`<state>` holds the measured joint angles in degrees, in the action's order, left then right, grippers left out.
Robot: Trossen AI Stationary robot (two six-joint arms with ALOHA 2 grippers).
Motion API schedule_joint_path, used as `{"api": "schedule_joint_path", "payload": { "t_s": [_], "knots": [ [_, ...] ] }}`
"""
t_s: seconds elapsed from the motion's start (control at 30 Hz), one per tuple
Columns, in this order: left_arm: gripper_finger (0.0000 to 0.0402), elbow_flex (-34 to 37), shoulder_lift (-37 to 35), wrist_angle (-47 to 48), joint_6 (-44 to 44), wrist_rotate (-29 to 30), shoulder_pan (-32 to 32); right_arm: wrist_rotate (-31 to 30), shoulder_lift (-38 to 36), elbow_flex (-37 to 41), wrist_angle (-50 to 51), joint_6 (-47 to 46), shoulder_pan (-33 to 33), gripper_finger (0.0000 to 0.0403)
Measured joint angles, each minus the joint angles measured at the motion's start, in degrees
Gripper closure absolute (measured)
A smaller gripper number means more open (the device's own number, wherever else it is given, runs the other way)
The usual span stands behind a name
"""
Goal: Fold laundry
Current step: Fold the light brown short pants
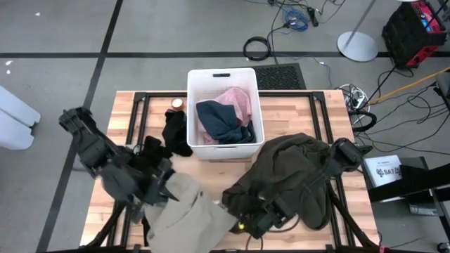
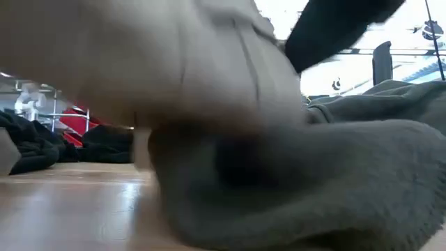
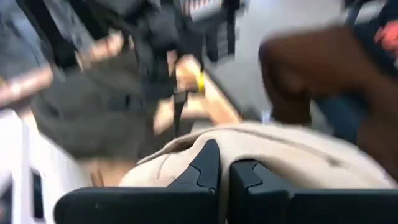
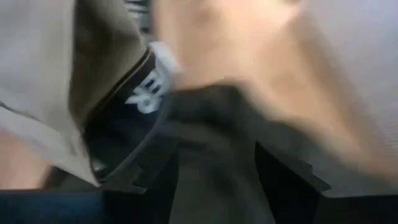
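Note:
My left gripper (image 1: 167, 188) (image 3: 224, 169) is shut on a beige-tan garment (image 1: 193, 214) at the table's near left. The cloth rises to the gripper and drapes down toward the near edge; in the low view it hangs (image 2: 174, 63) above the table. A large dark olive-grey garment (image 1: 295, 172) (image 2: 313, 181) lies heaped at the right. My right gripper (image 1: 247, 223) (image 4: 217, 180) is open over its near left end, close beside the beige cloth (image 4: 37, 81). My left gripper pinches the beige garment's raised upper part (image 3: 249, 142) between its two shut fingers, which slant downward. The fingers hide the exact spot and the number of layers. The cloth is lifted there and its lower part hangs above the table (image 1: 211, 228). My right gripper is over the olive-grey garment's near left end (image 4: 214, 155) with nothing held between its two fingers (image 4: 292, 180), which stand well apart. The fingers slant down from the table's right side. The garment lies heaped on the table.
A white bin (image 1: 191, 105) stands at the far middle with a pink garment (image 1: 238, 102) and a navy one (image 1: 221, 123) inside. A black garment (image 1: 176, 133) lies left of the bin, and a small round object (image 1: 176, 104) sits beside it.

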<state>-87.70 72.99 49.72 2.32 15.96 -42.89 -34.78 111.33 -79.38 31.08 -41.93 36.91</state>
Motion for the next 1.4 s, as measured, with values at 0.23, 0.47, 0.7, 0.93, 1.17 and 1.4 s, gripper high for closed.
{"api": "schedule_joint_path", "payload": {
  "t_s": [0.23,0.47,0.7,0.93,1.17,1.4],
  "knots": [
    [0.0394,0.1,6.2,7.4,1.9,0.2,0.0,22.5,-0.1,8.5,-24.3,3.6,-2.9,0.0206],
    [0.0394,0.1,7.7,8.1,2.8,-0.9,0.2,27.4,-1.5,8.5,-19.3,3.8,-3.1,0.0206],
    [0.0393,0.1,7.7,8.3,4.5,-1.2,0.2,19.2,-7.7,8.5,-15.1,2.8,-2.0,0.0206],
    [0.0393,0.1,7.7,8.3,4.7,-1.2,0.2,20.1,-6.0,8.4,-22.9,4.2,-0.8,0.0206],
    [0.0393,0.1,7.7,8.3,4.8,-1.2,0.2,25.3,-0.4,8.5,-27.9,1.9,-1.5,0.0206],
    [0.0393,0.1,7.7,8.3,4.7,-1.2,0.2,24.2,0.6,8.5,-31.0,4.4,-2.8,0.0234]
  ]
}}
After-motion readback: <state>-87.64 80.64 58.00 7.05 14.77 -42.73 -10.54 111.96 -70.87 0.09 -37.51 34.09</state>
